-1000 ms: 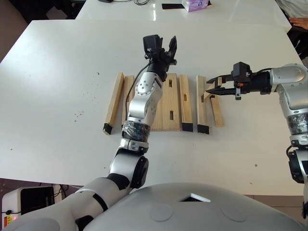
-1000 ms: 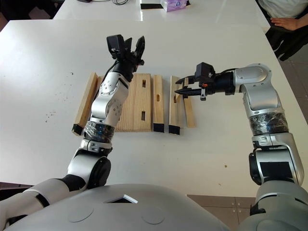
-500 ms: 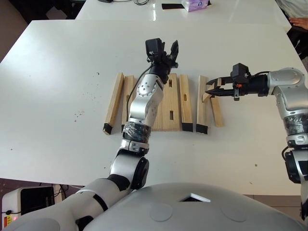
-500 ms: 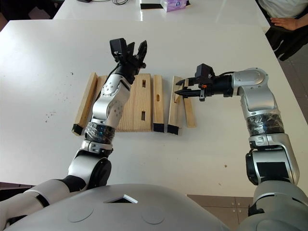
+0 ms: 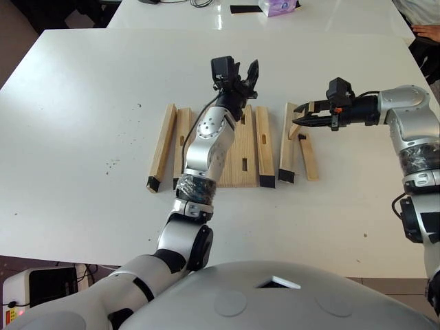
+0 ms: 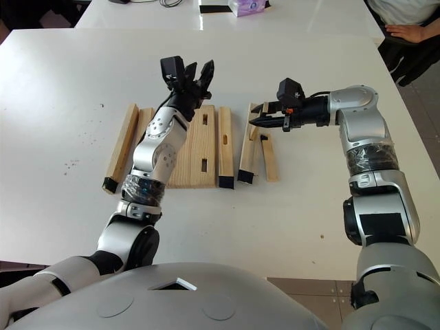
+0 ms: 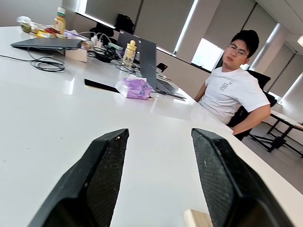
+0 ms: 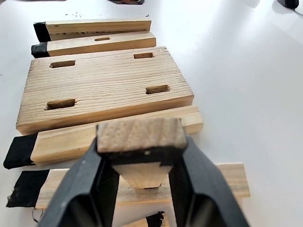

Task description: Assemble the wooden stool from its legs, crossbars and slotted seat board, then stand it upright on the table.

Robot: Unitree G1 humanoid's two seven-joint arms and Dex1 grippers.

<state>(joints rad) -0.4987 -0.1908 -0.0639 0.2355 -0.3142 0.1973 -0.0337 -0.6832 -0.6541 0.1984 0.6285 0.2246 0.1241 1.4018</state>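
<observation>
Right of centre, the right gripper (image 5: 300, 123) clamps one end of a short crossbar (image 8: 140, 134), tilted, its other end in the slot of a flat-lying leg (image 5: 286, 148). At upper centre, the left gripper (image 5: 242, 71) hovers, fingers spread, above the slotted seat board (image 5: 247, 144)

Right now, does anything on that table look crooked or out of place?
Mostly it is a neat row of parts. The right gripper is shut on a crossbar, holding it out of line with the rest, and the leg it sits in lies slightly slanted against its neighbours. A few dark specks mark the table.
</observation>
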